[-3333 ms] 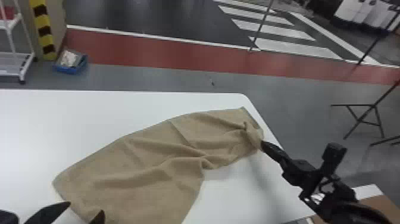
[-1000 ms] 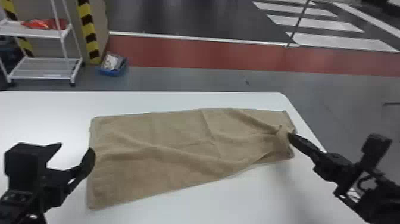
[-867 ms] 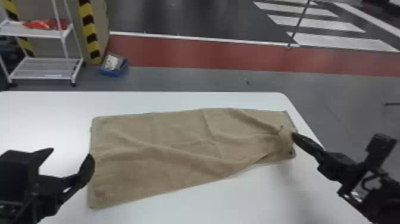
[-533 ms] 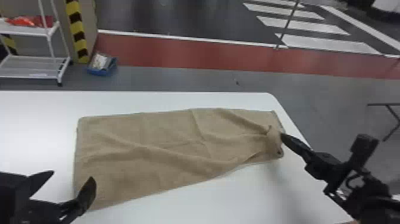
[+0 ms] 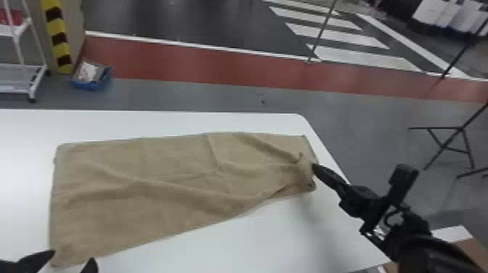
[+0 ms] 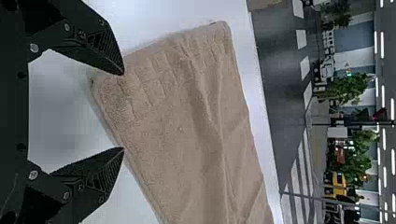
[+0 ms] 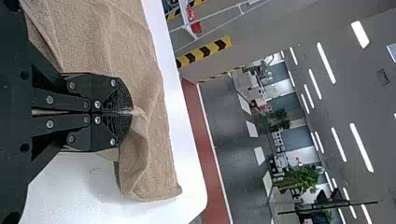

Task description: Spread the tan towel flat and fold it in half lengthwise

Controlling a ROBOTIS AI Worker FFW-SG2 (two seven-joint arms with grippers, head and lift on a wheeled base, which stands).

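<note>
- Towel [image 5: 156, 207] lies rumpled on white table [image 5: 283, 236], head view; spreading seems my step.
- Left wrist view: my left gripper [image 6: 123, 111] spread by a corner, contact unclear; pinching comes next.
- Right wrist view: my right gripper [image 7: 131, 112] pinches the bunched end.

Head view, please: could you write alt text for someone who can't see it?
A wrinkled tan towel lies across a white table, its right end pinched in the robot's right gripper. The open left gripper is by the towel's near left corner. Behind, a red stripe crosses the floor.
</note>
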